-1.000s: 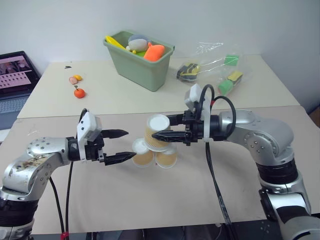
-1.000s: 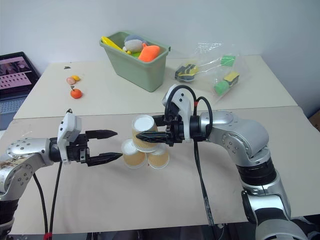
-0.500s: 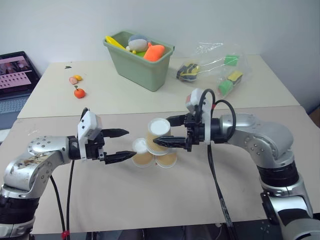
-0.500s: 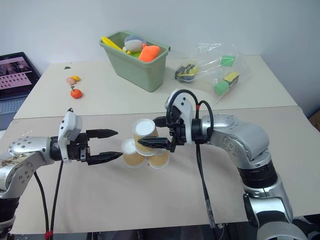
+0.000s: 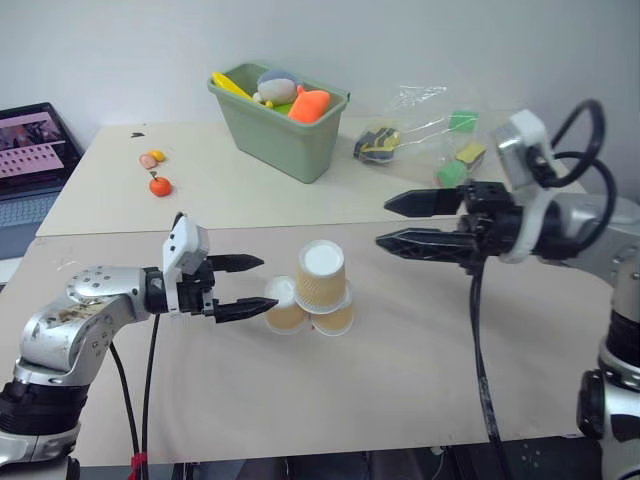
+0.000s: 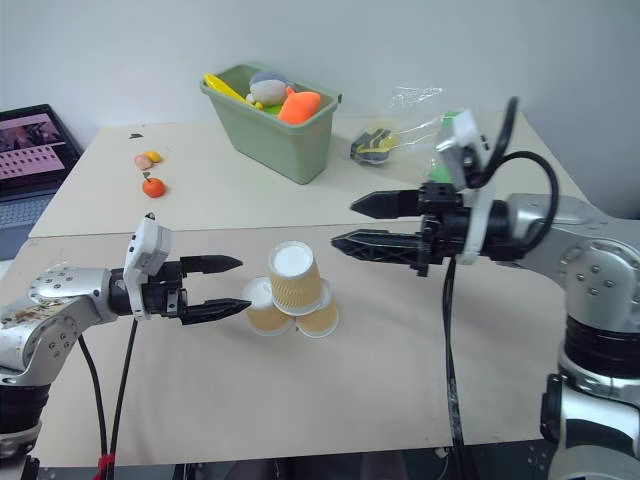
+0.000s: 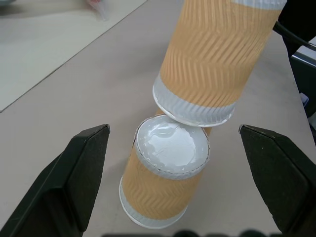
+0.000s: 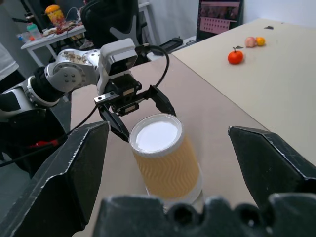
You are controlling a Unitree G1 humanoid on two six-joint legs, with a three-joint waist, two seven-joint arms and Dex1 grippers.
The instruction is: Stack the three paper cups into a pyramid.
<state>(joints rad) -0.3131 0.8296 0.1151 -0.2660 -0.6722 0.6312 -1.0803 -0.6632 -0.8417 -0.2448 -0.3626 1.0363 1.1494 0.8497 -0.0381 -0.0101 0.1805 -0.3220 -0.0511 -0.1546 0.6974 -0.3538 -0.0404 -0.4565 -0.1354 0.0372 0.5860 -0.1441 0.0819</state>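
— where are the three paper cups?
— stacked near the middle of the tan table, all upside down, white bases up. two at the bottom, side by side and touching, the left one standing upright on its rim. third on top, bridging the pair, leaning a little.

— state of the left claw?
— spread wide, holding nothing. level with the lower cups, black fingers pointing at them, lower tip just beside the left bottom cup (touching or not, cannot tell).

— and the right?
— right gripper also wide apart and empty, up above the table and well clear of the stack, off to its right, pointing back toward it. top cup framed between its fingers in the right wrist view, no contact.

— anything else on the table?
— green bin with soft toys at the far side, clear bag of sponges to its right, small orange fruit pieces to the far left, laptop at the left edge.
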